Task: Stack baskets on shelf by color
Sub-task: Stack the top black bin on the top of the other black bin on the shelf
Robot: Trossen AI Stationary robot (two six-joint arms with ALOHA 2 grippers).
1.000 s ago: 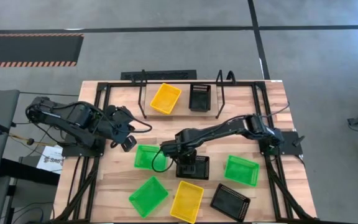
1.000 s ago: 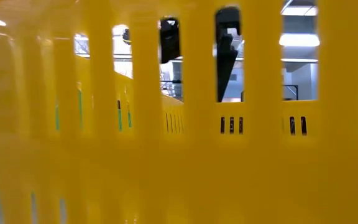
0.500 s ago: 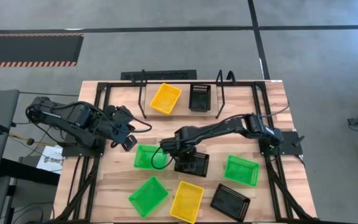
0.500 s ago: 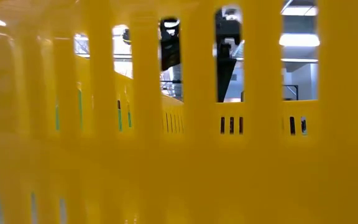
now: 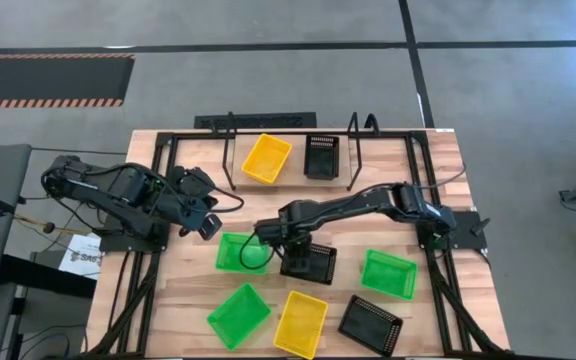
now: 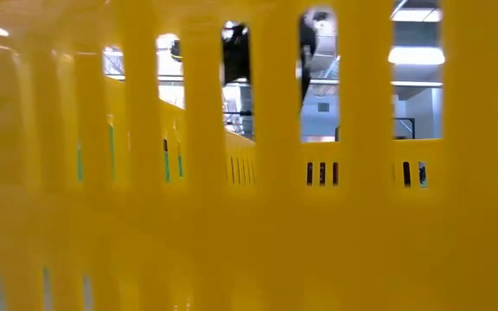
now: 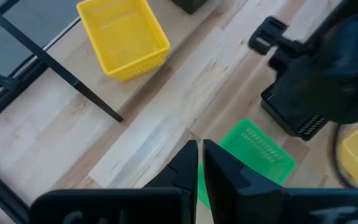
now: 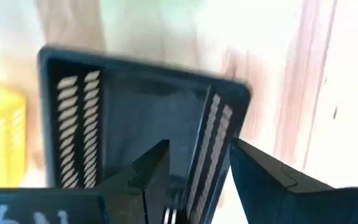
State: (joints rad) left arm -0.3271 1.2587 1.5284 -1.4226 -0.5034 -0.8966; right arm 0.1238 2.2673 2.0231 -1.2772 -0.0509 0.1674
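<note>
Black mesh is what the right gripper point(image 5: 290, 252) works at: it hangs over the black basket point(image 5: 309, 264) in the middle of the bench point(image 5: 438, 205), and in the right wrist view its fingers point(image 8: 148, 174) stand spread on either side of that basket's near wall, not pinching it. At the far edge stands the shelf point(image 5: 290, 150), a thin black wire rack that holds one yellow basket point(image 5: 267, 157) and, just beside it, a second black basket point(image 5: 321, 156). Three green baskets, another yellow basket point(image 5: 300, 322) and a third black basket point(image 5: 371, 324) lie scattered over the near half of the bench. The left gripper point(image 5: 206, 228) waits at the left side, its fingers pressed together and holding nothing.
</note>
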